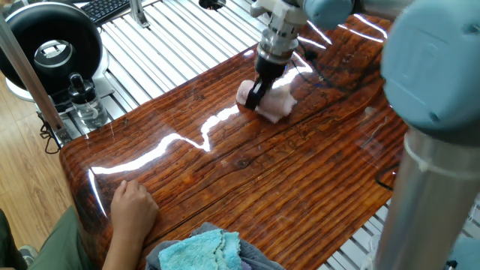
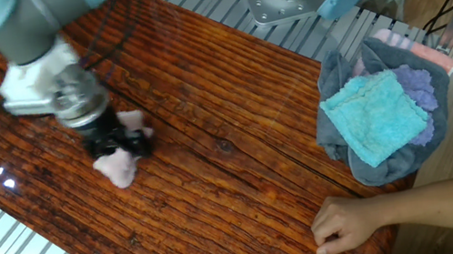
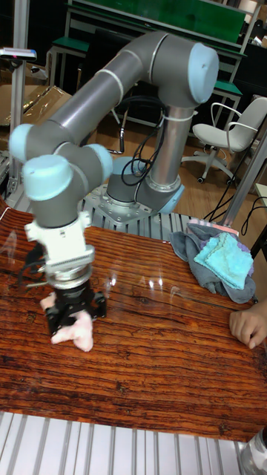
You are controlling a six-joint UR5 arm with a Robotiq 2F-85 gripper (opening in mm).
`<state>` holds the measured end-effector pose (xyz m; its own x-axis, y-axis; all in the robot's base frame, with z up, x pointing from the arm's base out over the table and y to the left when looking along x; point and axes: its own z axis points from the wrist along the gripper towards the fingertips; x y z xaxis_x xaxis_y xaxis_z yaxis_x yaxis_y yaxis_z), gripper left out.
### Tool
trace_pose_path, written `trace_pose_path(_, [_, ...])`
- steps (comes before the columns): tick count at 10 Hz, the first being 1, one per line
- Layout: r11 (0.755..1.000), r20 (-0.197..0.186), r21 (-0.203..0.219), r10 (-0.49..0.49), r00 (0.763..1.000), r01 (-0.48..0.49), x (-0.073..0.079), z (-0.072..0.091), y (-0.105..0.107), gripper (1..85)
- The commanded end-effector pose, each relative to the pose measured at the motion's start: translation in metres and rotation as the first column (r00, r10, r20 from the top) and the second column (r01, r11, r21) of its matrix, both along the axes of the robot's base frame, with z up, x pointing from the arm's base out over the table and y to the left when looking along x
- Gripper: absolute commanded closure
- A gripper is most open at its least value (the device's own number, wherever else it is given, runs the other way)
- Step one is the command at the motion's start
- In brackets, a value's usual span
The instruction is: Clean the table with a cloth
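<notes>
Your gripper (image 2: 119, 147) is down on the table (image 2: 245, 179), its 2 dark fingers clamped on the pink cloth (image 2: 119, 166) and holding it bunched against the glossy striped wood. In one fixed view the cloth (image 1: 274, 103) sits toward the far side of the tabletop (image 1: 247, 180), just beside a bright streak of glare, with pale pink folds bulging out on both sides of the gripper (image 1: 257, 95). In the tall fixed view the gripper (image 3: 74, 312) stands roughly upright over the cloth (image 3: 74, 334), which lies on the left half of the table (image 3: 163, 371), and the arm looks motion-blurred in both other views. A person's hand (image 2: 346, 222) rests on the table edge well apart from the cloth; you see the same hand (image 1: 133, 206) at the near edge in one fixed view. A turquoise cloth (image 2: 378, 120) lies on a heap of grey and purple rags (image 2: 413, 86) at the table's end, near that hand. The silver ribbed frame (image 1: 187, 37) runs beside the tabletop.
</notes>
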<state>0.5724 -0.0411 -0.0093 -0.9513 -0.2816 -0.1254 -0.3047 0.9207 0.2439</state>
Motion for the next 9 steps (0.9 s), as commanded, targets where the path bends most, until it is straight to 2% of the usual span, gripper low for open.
trace_pose_path(1, [0.988, 0.053, -0.051, -0.144, 0.988, 0.146, -0.023, -0.009, 0.042, 84.7])
trace_pose_path(2, [0.985, 0.052, -0.051, -0.165, 0.985, 0.168, -0.027, -0.012, 0.051, 84.7])
trace_pose_path(3, [0.979, 0.054, -0.07, -0.189, 0.98, 0.193, -0.032, -0.014, 0.055, 84.7])
trace_pose_path(5, [0.969, 0.054, -0.097, -0.222, 0.974, 0.226, -0.032, -0.011, 0.058, 84.7])
trace_pose_path(6, [0.97, 0.07, -0.146, -0.185, 0.98, 0.193, -0.025, -0.009, 0.038, 84.7])
trace_pose_path(7, [0.968, 0.068, -0.209, -0.126, 0.99, 0.137, -0.016, -0.003, 0.007, 84.7])
trace_pose_path(8, [0.965, 0.055, -0.251, -0.071, 0.996, 0.083, -0.01, 0.006, -0.023, 84.7])
trace_pose_path(9, [0.948, 0.059, -0.317, -0.02, 0.998, 0.038, -0.005, 0.012, -0.059, 84.7])
